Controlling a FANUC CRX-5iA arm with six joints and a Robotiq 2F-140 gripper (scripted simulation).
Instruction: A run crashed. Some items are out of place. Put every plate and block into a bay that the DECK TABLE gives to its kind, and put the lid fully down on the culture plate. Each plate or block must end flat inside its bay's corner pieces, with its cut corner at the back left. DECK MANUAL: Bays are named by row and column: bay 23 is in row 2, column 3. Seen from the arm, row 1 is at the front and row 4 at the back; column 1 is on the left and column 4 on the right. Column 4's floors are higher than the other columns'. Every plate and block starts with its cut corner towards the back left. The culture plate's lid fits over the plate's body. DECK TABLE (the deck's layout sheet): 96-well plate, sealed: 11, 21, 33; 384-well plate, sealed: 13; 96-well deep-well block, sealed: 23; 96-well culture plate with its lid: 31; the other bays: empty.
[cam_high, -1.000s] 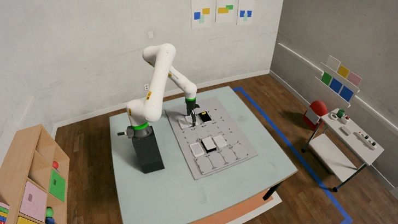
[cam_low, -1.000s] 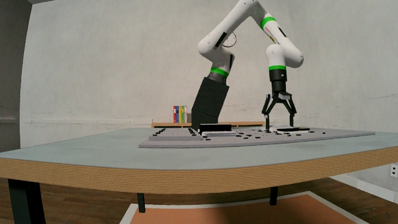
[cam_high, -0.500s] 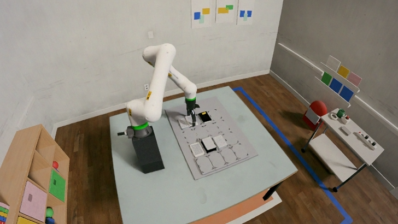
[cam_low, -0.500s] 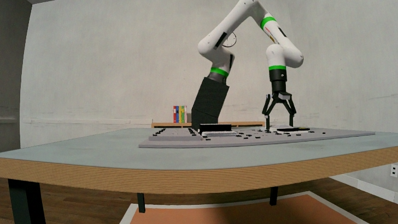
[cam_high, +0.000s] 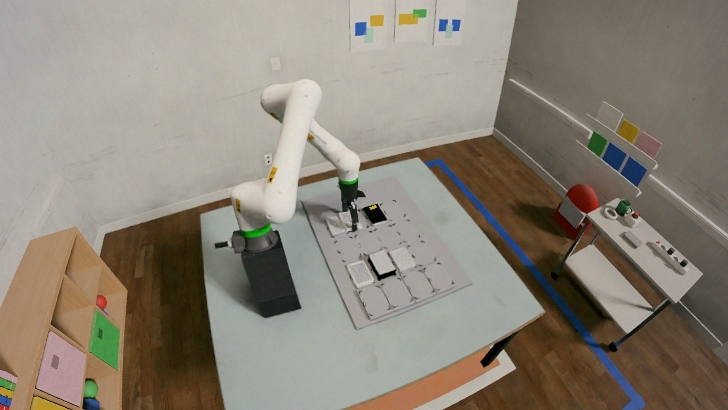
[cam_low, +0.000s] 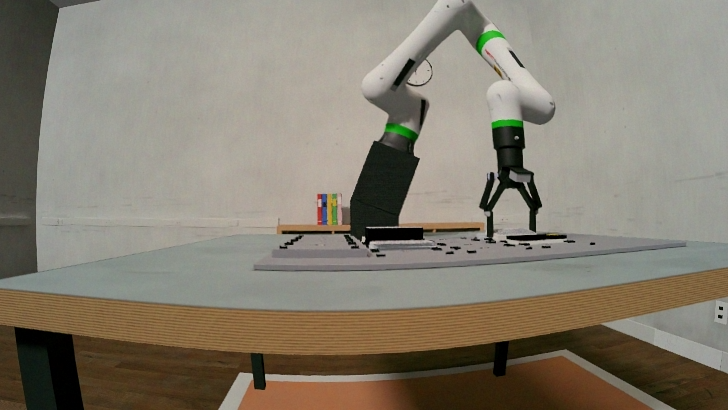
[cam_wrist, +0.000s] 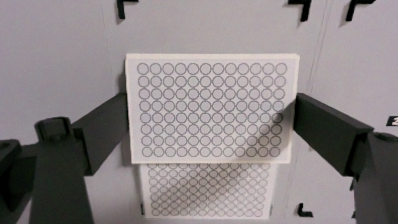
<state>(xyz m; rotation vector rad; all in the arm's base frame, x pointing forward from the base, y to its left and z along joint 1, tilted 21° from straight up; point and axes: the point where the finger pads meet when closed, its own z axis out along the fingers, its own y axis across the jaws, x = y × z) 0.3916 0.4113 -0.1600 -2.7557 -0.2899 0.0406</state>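
Observation:
In the wrist view a white 96-well plate (cam_wrist: 210, 107) lies over the far edge of a second white well plate (cam_wrist: 209, 190). My gripper (cam_wrist: 210, 108) is open and low, with one finger close beside each short side of the upper plate. In the top view the gripper (cam_high: 351, 223) stands over these two white plates (cam_high: 342, 223) in the deck's far column, near the arm. A black plate (cam_high: 375, 213) lies one bay further out. From the side, the gripper's fingertips (cam_low: 510, 231) reach down to plate height.
The grey deck (cam_high: 384, 249) has black corner pieces. A white fine-welled plate (cam_high: 360, 273), a black deep-well block (cam_high: 382, 263) and a white plate (cam_high: 402, 258) lie in a line. The raised bays (cam_high: 407, 291) along the near edge hold nothing.

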